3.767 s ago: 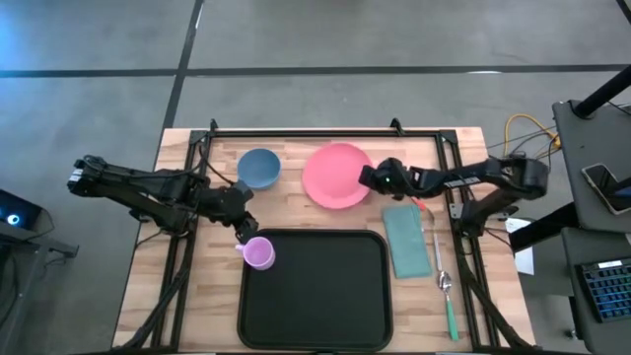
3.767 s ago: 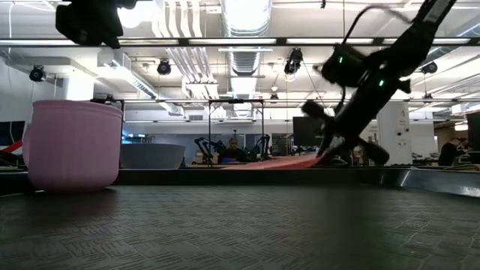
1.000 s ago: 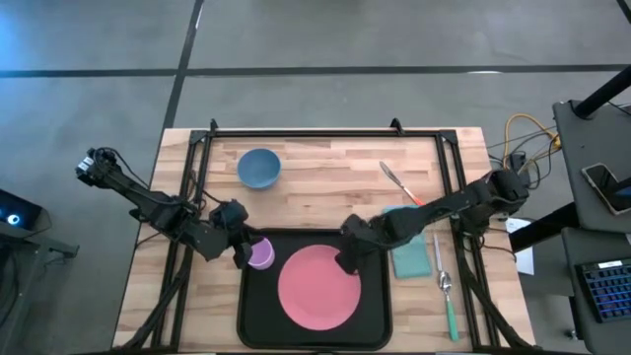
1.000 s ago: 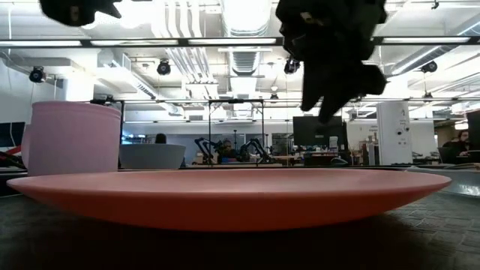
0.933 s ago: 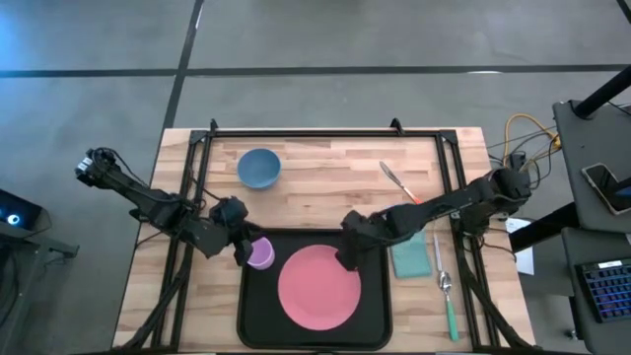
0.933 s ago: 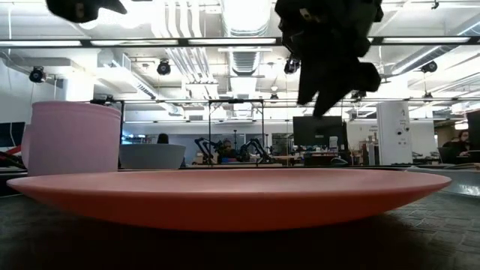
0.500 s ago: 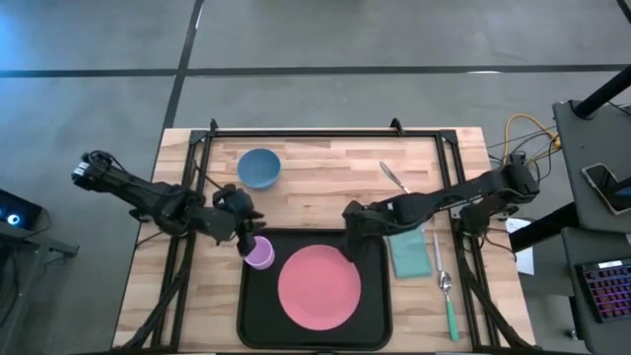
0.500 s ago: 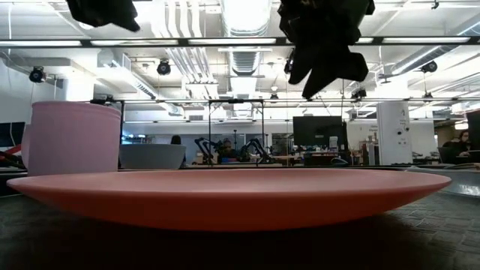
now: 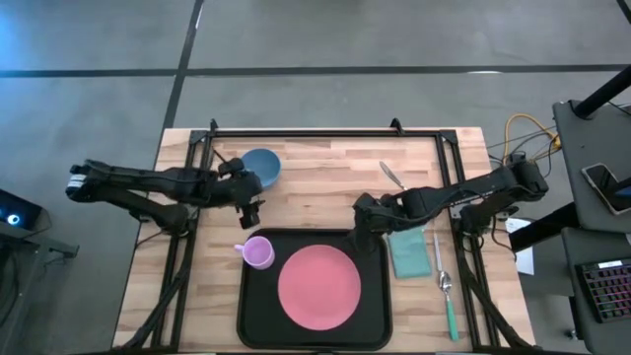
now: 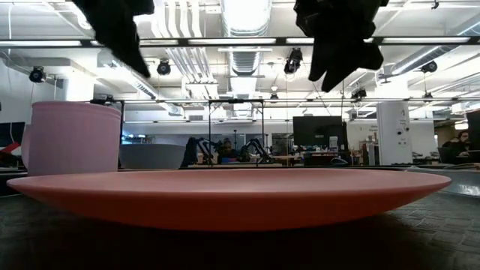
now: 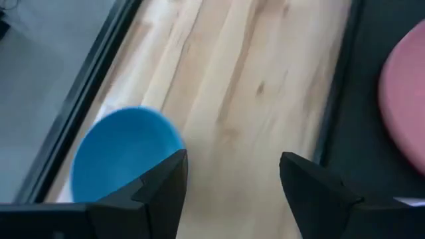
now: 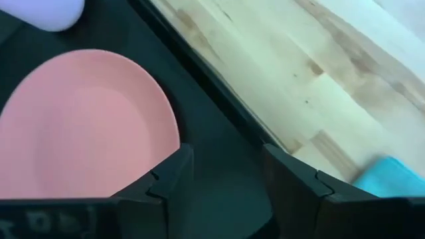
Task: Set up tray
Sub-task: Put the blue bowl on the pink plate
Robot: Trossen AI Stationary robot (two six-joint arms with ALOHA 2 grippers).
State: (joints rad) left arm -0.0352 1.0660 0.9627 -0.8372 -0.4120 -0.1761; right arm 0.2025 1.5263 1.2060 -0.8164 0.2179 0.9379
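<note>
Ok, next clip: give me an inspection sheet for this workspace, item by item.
Surface: wooden table, black frame around it.
Job's things: black tray at the near edge, holding pink plate and purple cup.
Clutter: blue bowl, teal napkin, knife and green-handled spoon, all off the tray.
Grippers: left gripper open, empty, beside the bowl; right gripper open, empty, over the tray's far right corner.
Cables: yellow cables beyond the table's right edge.
Surroundings: grey floor; keyboard on a side desk.
</note>
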